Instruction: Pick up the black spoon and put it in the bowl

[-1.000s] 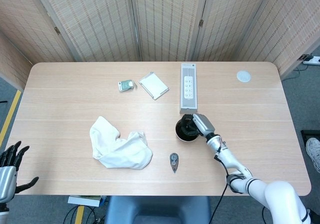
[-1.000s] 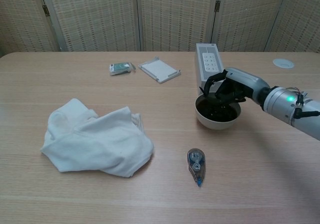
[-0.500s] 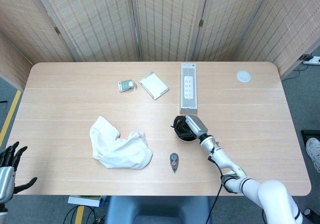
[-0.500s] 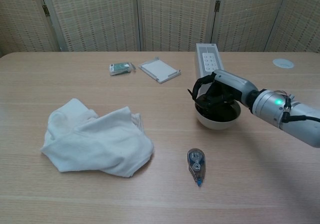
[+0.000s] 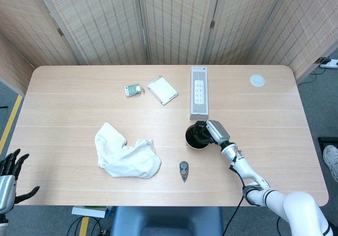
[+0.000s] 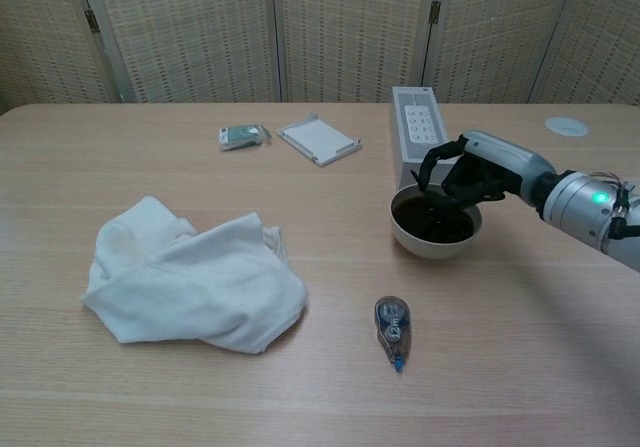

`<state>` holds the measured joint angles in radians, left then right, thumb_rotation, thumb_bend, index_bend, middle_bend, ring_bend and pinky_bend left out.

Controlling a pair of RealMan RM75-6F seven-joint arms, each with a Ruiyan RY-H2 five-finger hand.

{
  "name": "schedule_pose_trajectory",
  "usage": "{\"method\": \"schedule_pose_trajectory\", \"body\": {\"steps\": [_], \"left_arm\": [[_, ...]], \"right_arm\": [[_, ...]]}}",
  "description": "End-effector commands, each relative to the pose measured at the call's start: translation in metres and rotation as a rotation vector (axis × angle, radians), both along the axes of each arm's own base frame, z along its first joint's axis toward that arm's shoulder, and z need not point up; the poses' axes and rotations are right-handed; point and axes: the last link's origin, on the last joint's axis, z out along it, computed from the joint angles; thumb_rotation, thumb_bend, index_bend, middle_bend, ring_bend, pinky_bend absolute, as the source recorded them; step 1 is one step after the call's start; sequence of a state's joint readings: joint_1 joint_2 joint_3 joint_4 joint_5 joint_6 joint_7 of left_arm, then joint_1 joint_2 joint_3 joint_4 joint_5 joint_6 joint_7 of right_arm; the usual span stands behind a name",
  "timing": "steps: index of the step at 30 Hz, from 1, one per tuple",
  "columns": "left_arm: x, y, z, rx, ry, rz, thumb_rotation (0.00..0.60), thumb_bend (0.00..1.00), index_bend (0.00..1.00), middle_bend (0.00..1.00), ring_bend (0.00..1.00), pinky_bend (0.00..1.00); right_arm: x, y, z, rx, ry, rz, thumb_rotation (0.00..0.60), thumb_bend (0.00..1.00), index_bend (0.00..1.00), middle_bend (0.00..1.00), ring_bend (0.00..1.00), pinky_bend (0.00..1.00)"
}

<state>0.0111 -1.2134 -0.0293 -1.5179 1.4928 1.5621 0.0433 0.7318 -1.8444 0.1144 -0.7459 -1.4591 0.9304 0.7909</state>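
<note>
The right hand [image 6: 462, 175] is hanging over the bowl [image 6: 434, 225], with its dark fingers [image 6: 432, 163] curled down toward the inside. The bowl is sitting on the bench [image 6: 300, 387], just at the 6 o'clock end of the white power strip [image 6: 414, 127]. The inside of the bowl is dark, so the black spoon is hard to pick out. I cannot tell if the fingers are holding it or if it is lying in the bowl now.

This looks like the very end of the job: the putting-in step. If the spoon is in, the hand needs to open its fingers and lift straight up, without bumping the bowl's rim.

The left hand [image 5: 9, 179] is waiting at the bench's 7 o'clock corner, its fingers spread and holding nothing. A white cloth [image 6: 190, 277] is lying at 9 o'clock from the bowl.
</note>
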Motion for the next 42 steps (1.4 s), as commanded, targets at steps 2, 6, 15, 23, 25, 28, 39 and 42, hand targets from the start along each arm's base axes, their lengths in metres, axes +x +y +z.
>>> {"method": "schedule_pose_trajectory", "body": {"steps": [2,6,15,23,25,28,39,42], "left_arm": [[0.001,0.001,-0.001,-0.002,0.000,-0.003,0.600,0.15,0.16,0.05,0.07,0.14],[0.001,0.001,-0.001,-0.001,0.000,-0.001,0.600,0.15,0.16,0.05,0.07,0.14],[0.001,0.001,-0.001,-0.003,0.000,-0.003,0.600,0.15,0.16,0.05,0.07,0.14],[0.004,0.004,-0.003,-0.008,-0.003,-0.019,0.600,0.15,0.16,0.05,0.07,0.14],[0.004,0.005,-0.004,-0.012,-0.002,-0.020,0.600,0.15,0.16,0.05,0.07,0.14],[0.005,0.005,-0.005,-0.013,-0.003,-0.020,0.600,0.15,0.16,0.05,0.07,0.14],[0.006,0.009,-0.003,-0.006,-0.001,-0.026,0.600,0.15,0.16,0.05,0.07,0.14],[0.008,0.011,-0.004,-0.007,-0.003,-0.032,0.600,0.15,0.16,0.05,0.07,0.14]], "right_arm": [[0.005,-0.004,-0.001,-0.010,-0.011,-0.002,0.600,0.52,0.82,1.00,1.00,1.00],[0.008,0.000,-0.005,0.003,-0.015,0.010,0.600,0.40,0.82,1.00,1.00,1.00],[0.005,0.012,-0.004,-0.001,-0.027,0.010,0.600,0.23,0.73,1.00,1.00,1.00],[0.006,0.016,0.010,-0.018,-0.037,0.017,0.600,0.15,0.40,1.00,1.00,1.00],[0.005,0.017,0.010,-0.016,-0.037,0.008,0.600,0.14,0.38,1.00,1.00,1.00],[0.006,0.019,0.007,-0.006,-0.038,0.001,0.600,0.13,0.38,1.00,1.00,1.00],[-0.003,0.025,0.051,-0.123,0.005,0.081,0.600,0.12,0.34,1.00,1.00,1.00],[-0.015,0.032,0.080,-0.201,0.116,0.130,0.600,0.12,0.34,0.97,1.00,1.00]]}}
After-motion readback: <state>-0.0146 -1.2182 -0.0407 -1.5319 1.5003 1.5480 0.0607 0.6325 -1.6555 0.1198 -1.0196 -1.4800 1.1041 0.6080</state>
